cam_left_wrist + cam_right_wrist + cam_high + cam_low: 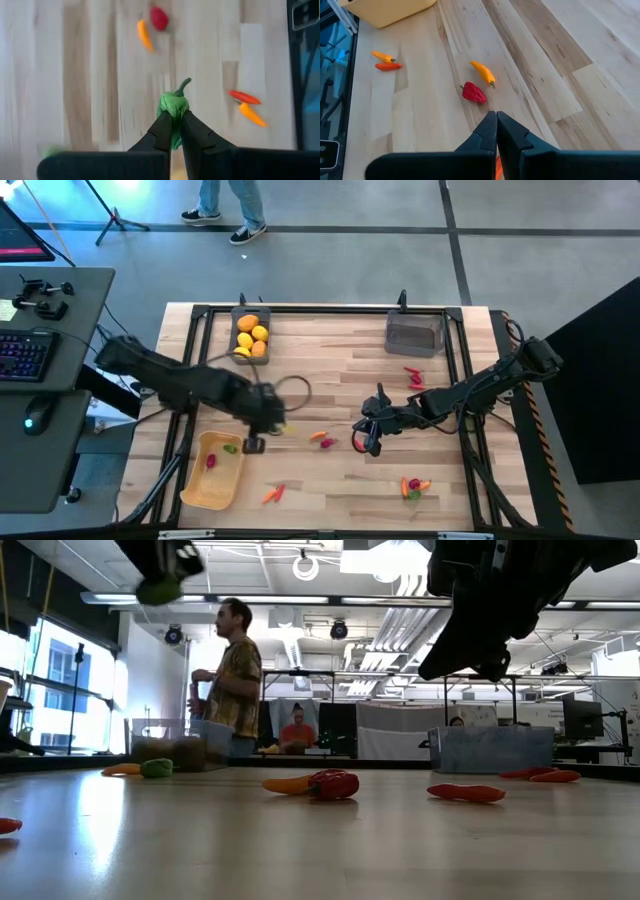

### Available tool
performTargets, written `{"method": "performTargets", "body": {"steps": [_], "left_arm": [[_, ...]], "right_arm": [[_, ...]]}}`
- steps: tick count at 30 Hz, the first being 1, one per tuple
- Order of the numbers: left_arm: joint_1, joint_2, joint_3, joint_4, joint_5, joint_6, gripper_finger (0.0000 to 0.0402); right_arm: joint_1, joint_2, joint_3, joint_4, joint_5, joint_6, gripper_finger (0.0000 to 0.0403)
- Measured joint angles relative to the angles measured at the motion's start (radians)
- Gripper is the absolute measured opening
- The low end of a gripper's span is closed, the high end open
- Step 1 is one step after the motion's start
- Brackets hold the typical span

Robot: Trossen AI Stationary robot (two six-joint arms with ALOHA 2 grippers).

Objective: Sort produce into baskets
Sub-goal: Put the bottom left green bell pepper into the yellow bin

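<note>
Tabletop point(340, 395): light wood, produce scattered. Tan tray point(197, 486) lies just beside and below the left tool point(254, 444), already holding a magenta piece point(212, 462) and a green piece point(231, 448). Two grey bins far side: one with yellow-orange fruits point(251, 337), one point(414, 335) apparently empty.

Left tool clamped narrow on a green pepper point(173, 106), lifted off the tabletop, stem pointing away from the fingers. Right tool point(368, 436) pinched shut, empty, hovering just short of a red pepper point(473, 93) and orange chilli point(484, 72).

Risk: grip sits low on the pepper's body; a fast swing to the tray could squeeze it out.
</note>
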Motion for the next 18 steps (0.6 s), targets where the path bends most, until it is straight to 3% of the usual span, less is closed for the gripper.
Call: {"method": "performTargets", "body": {"steps": [7,13,18], "left_arm": [[-0.223,-0.05,-0.001,-0.267,0.001,-0.351,0.0003],[-0.442,-0.045,-0.103,-0.21,0.046,-0.632,0.0006],[-0.518,-0.045,-0.22,-0.137,0.058,-0.842,0.0007]], "right_arm": [[0.0,0.0,0.0,0.0,0.0,0.0,0.0],[0.0,0.0,0.0,-0.001,0.008,0.0,0.0],[0.0,0.0,0.0,-0.005,0.008,-0.001,0.0]]}}
